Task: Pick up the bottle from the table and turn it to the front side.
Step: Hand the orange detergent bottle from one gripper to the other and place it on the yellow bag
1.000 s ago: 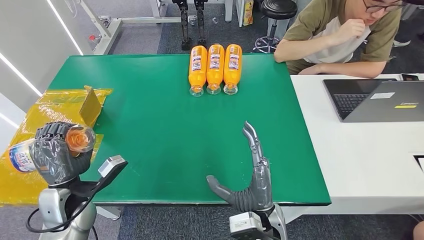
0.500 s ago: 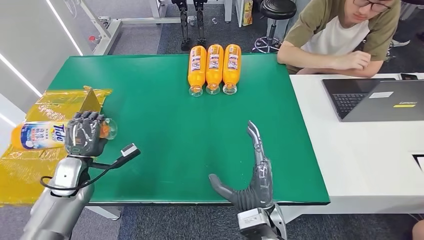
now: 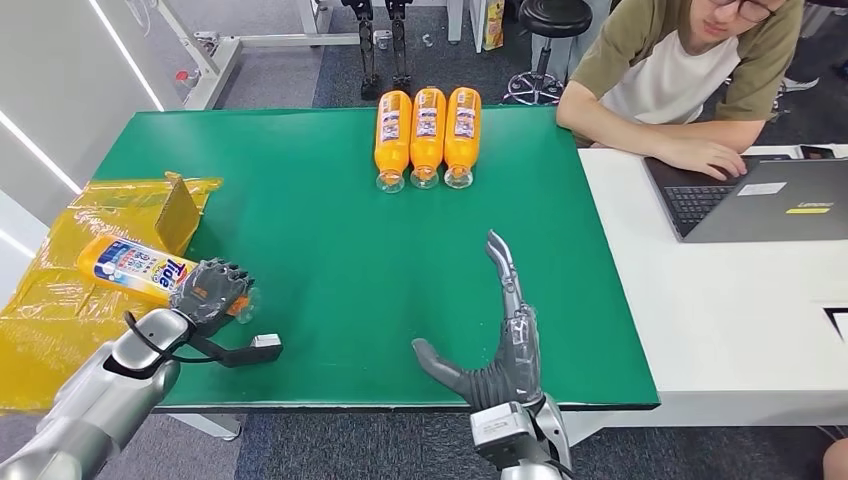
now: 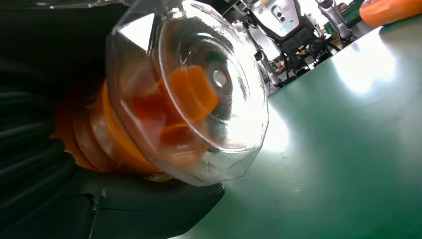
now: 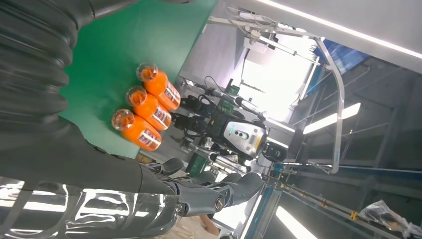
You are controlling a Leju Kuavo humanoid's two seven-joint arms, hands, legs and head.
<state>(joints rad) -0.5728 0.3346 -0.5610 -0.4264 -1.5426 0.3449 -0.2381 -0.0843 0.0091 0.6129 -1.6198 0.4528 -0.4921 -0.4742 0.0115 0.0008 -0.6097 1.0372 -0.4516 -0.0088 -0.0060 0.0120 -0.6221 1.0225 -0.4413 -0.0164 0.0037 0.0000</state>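
Left robot hand (image 3: 212, 290) grasping the orange labelled plastic bottle (image 3: 135, 268) near its clear cap (image 4: 191, 92), at the left edge of the green desk (image 3: 330, 230), over yellow sheeting (image 3: 45, 300). Right robot hand (image 3: 505, 345) released, fingers spread.

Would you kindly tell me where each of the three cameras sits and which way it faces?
Head view: high on the body, looking forward and down at the green table; both arms show, the left robot hand holding a Tide bottle.
Left wrist view: behind that hand, facing the bottle's clear cap.
Right wrist view: behind the open right robot hand, facing the room.
Shared: head and right wrist views show three orange bottles.
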